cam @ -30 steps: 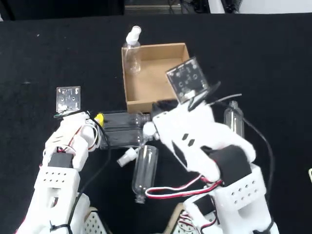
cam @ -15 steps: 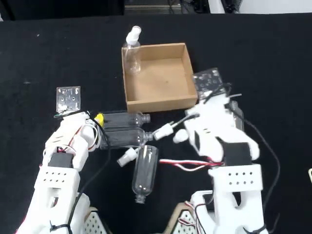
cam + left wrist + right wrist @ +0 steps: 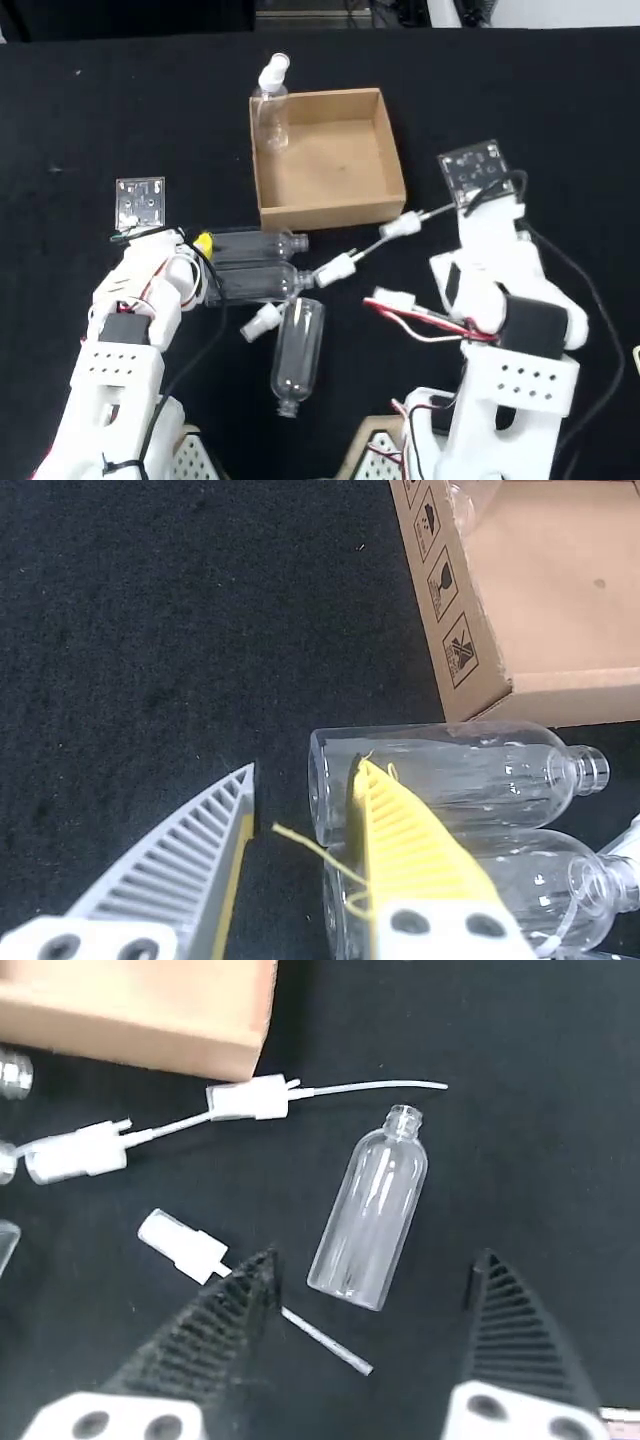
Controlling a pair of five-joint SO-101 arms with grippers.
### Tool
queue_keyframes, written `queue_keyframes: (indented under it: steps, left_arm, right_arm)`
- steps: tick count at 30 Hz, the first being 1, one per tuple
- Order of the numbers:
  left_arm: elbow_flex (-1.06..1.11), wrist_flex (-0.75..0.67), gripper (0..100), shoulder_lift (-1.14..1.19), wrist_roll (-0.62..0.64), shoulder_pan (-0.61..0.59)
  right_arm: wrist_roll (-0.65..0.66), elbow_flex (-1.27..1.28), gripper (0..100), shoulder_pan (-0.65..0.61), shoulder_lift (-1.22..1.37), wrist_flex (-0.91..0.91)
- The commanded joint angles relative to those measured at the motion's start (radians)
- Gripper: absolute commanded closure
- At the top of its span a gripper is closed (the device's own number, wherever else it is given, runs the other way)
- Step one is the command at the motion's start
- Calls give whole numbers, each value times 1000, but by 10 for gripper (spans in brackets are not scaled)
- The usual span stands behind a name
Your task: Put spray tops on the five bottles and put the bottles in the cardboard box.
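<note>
The cardboard box (image 3: pixel 325 155) stands mid-table; one clear bottle with a white spray top (image 3: pixel 270 105) is upright at its far left corner. Two open-necked bottles (image 3: pixel 255 243) (image 3: pixel 255 282) lie side by side before the box, a third (image 3: pixel 297 350) nearer me. My left gripper (image 3: pixel 303 770) is open at their bases, its yellow finger (image 3: pixel 400 860) over a bottle (image 3: pixel 450 775). My right gripper (image 3: pixel 376 1257) is open above a lying capless bottle (image 3: pixel 368 1220). Loose spray tops (image 3: pixel 250 1098) (image 3: pixel 75 1150) (image 3: pixel 185 1243) lie between that bottle and the box (image 3: pixel 150 1010).
Another loose spray top (image 3: pixel 262 320) lies by the base of the nearest bottle. A small square marker plate (image 3: pixel 140 202) is mounted on my left arm's wrist. Red and white cables (image 3: pixel 420 325) trail from the right arm.
The right arm has swung from over the box front and bottle necks to the right, ending above the bottle there. Spray tops it covered now show. The left arm has not moved.
</note>
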Motion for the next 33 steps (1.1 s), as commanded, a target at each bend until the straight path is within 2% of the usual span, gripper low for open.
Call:
queue_keyframes:
  steps: [1, 6, 10, 15, 17, 23, 33]
  left_arm:
    - [-8, -20, 845, -8, 2, 2]
    - [-8, -21, 845, -8, 2, 4]
    - [-8, -20, 845, -8, 2, 4]
    - [-8, -17, 845, -14, 2, 2]
    - [-8, -17, 845, -14, 2, 2]
    - [5, -21, 845, -18, 2, 2]
    - [5, -21, 845, -18, 2, 2]
  right_arm:
    - [71, -59, 716, -6, -12, 61]
    - [94, -5, 716, -32, 124, 69]
    - [166, 38, 716, -157, 271, 61]
    - [170, 33, 718, -307, 403, 26]
    - [160, 62, 748, -341, 455, -25]
    - [203, 140, 779, -344, 616, -213]
    - [302, 127, 792, -298, 872, -333]
